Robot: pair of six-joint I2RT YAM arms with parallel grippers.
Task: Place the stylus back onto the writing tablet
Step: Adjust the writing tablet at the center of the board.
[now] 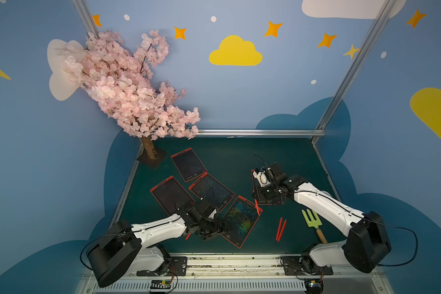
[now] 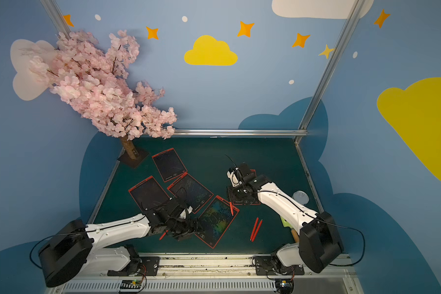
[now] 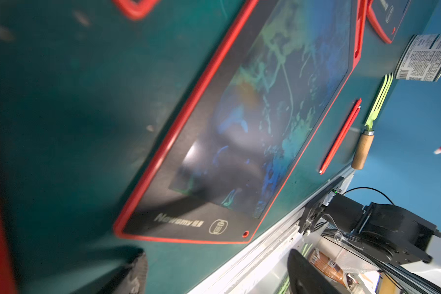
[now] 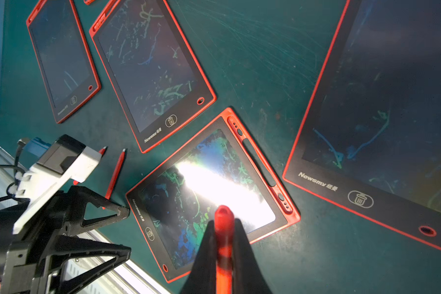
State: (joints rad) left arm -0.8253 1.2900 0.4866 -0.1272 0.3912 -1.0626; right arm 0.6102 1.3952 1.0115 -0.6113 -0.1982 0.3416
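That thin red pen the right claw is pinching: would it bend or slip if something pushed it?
The stylus looks like rigid plastic, straight in the right gripper's shut jaws, so it probably won't flex. Slim and glossy, it may pivot or slide if its tip catches the tablet. It is likely very light.

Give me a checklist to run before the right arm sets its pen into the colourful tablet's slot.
1. Right gripper shut on the pen: ok.
2. Slot on the colourful tablet empty: ok.
3. Left gripper open and away from the slot: ok.
4. Pen's height over the slot: cannot tell.
5. Four spare pens lying off the tablet: ok.
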